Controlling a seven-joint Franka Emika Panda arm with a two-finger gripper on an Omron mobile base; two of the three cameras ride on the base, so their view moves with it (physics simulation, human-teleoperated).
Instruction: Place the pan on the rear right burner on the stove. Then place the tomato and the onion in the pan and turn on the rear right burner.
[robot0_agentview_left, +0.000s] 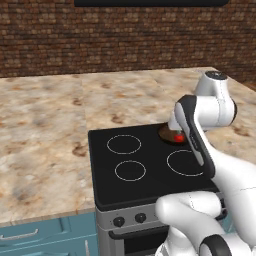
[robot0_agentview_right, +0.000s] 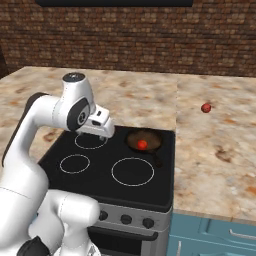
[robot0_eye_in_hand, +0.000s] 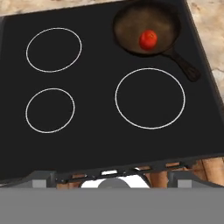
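Note:
The small dark pan (robot0_agentview_right: 143, 139) (robot0_eye_in_hand: 131, 30) (robot0_agentview_left: 166, 133) sits at the rear right of the black stove (robot0_agentview_right: 97, 177) and covers the rear right burner's ring. Its short handle (robot0_eye_in_hand: 183, 65) points toward the front right. Inside the pan lies the orange-red tomato (robot0_agentview_right: 142, 144) (robot0_eye_in_hand: 148, 40) (robot0_agentview_left: 178, 137). On the stone counter to the right of the stove rests the maroon onion (robot0_agentview_right: 206, 107). My gripper (robot0_agentview_right: 103, 132) (robot0_eye_in_hand: 111, 177) hangs open and empty above the cooktop, left of the pan and over the stove's middle.
Three other white rings mark the cooktop: a large one at front right (robot0_eye_in_hand: 150, 98) and two mid-sized ones on the left (robot0_eye_in_hand: 54, 49) (robot0_eye_in_hand: 50, 110). Black knobs (robot0_agentview_right: 126, 219) line the grey front. Stone counter (robot0_agentview_left: 45, 125) surrounds the stove, backed by a brick wall.

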